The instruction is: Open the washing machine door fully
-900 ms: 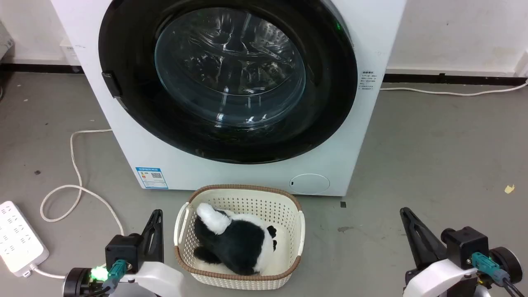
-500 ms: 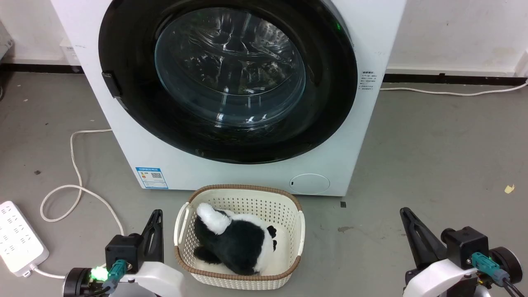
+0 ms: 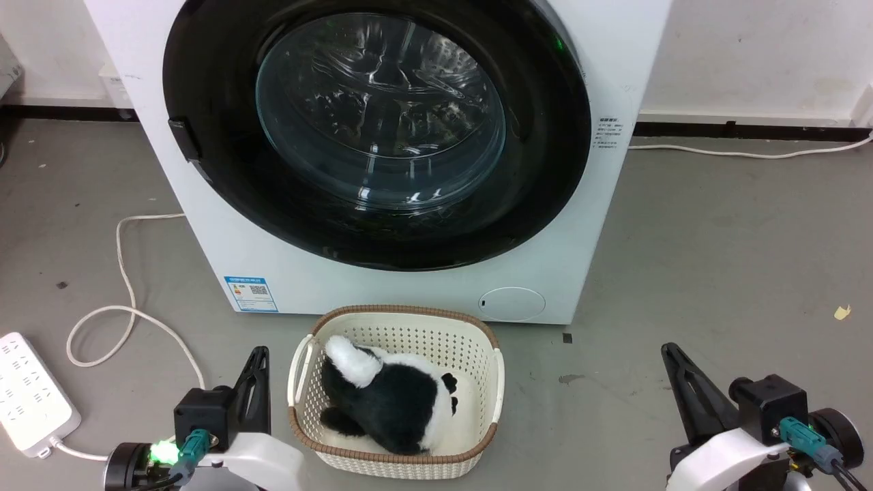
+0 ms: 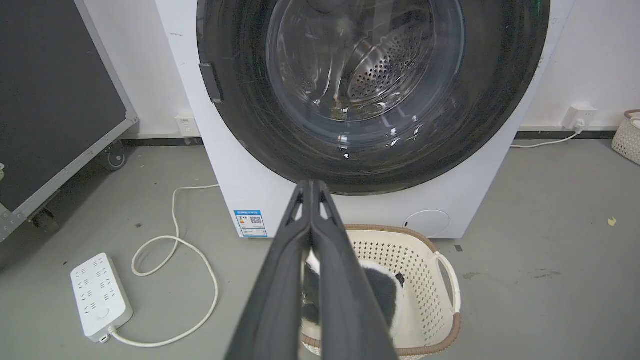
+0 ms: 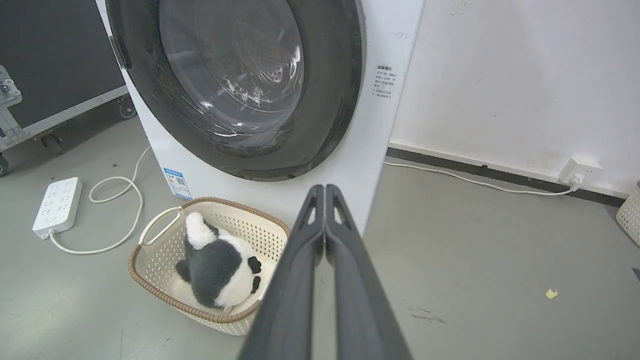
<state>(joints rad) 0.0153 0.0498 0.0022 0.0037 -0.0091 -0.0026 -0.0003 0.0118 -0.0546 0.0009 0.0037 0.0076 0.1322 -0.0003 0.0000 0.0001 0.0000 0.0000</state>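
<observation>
1. While the white power strip (image 3: 31, 392) and its looped cable (image 3: 123, 273) lie on the grey floor at far left, neither is in the way of the task.
2. Low beside the basket, the left gripper (image 4: 310, 186) hovers with its two dark fingers pressed together, holding nothing, well short of the machine.
3. On the machine's white front, a blue-and-white sticker (image 3: 250, 293) carries a QR code; its print is too small to read.
4. Straight ahead, the washing machine door (image 3: 378, 123) sits shut, flush in the machine's front.
   - A small black tab (image 3: 184, 140) on its left rim looks like the place to hook a finger, though I cannot tell whether it is a handle or a hinge cover.
   - I judge the door heavy and rigid. Its glossy black ring looks slippery, and the bulging glass gives no hold and should not be knocked.
5. Just before the machine stands a perforated laundry basket (image 3: 501, 382) with a black-and-white plush toy (image 3: 389, 402) inside.
6. Right of the door, a small printed label (image 3: 605, 133) is unreadable.
7. At lower right, the right gripper (image 5: 325, 187) hangs closed on nothing, fingers touching.
</observation>
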